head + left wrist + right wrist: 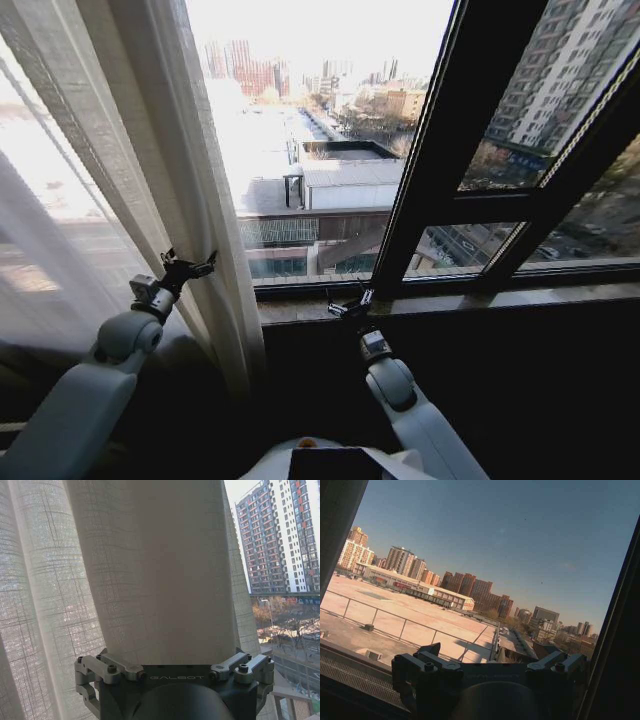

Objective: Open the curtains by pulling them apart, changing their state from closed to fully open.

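- The curtains (150,180) are seen gathered at the left of the window, hanging in tall pale pleats from the top of the head view down past the sill (440,302).
- The rest of the glass is left uncovered, and dark window frame bars (420,170) are seen crossing it to the right of the fabric.
- The left gripper (190,268) is held raised at the inner edge of the curtains, right against the pleats.
- In the left wrist view, a broad fold of the curtains (155,570) is seen directly in front of the left gripper (175,667), between its spread linkages; the jaws appear parted, and no fabric is seen pinched between them.
- The right gripper (350,305) is held low at the sill, well apart from the curtains, near the foot of the frame bar.
- In the right wrist view, the right gripper (490,667) is pointed at bare glass, with rooftops and sky beyond; its jaws appear spread and nothing is held in them.
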Controlling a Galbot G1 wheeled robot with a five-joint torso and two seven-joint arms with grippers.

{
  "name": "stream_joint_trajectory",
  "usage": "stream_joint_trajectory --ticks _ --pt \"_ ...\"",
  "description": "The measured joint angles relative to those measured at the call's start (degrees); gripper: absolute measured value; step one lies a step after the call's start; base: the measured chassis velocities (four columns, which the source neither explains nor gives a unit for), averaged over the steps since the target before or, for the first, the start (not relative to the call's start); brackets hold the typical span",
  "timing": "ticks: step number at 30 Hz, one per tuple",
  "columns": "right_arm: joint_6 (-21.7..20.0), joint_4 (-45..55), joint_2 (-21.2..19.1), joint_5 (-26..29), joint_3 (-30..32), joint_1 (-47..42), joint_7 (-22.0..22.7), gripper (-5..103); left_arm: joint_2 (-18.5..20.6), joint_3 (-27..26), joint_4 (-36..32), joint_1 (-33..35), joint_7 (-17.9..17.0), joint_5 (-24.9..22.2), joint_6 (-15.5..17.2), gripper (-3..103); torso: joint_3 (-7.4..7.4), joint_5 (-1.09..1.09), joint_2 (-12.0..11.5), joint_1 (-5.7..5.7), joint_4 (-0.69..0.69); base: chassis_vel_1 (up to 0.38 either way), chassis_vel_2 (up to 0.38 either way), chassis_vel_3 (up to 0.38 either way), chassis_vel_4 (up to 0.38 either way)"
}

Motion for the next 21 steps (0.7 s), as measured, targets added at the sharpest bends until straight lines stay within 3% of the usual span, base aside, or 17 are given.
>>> stream_joint_trajectory --ticks 6,14,18,21 --pt "-0.02 -1.57 0.56 0.2 0.05 1.27 0.01 100 0.01 7.03 5.09 -6.44 0.12 -0.16 0.08 100 -0.01 0.0 0.0 0.0 -0.01 0.0 0.0 0.0 0.0" --pt "-0.02 -2.93 1.07 0.33 -0.3 2.8 0.01 100 -0.76 9.49 9.13 -10.03 -0.67 -0.18 0.05 98 0.0 0.0 0.0 0.0 0.0 0.0 0.0 0.0 0.0" --pt "-0.02 -3.76 1.57 0.34 -0.79 3.53 0.01 100 -1.75 9.88 10.25 -11.1 -2.33 -0.18 0.14 76 0.0 0.0 0.0 0.0 0.0 0.0 0.0 0.0 0.0" --pt "0.0 -4.02 1.83 0.34 -0.95 3.71 0.01 100 -2.02 9.94 10.49 -11.25 -2.42 -0.17 0.23 70 -0.01 0.0 0.0 0.0 0.0 0.0 0.0 0.0 0.0"
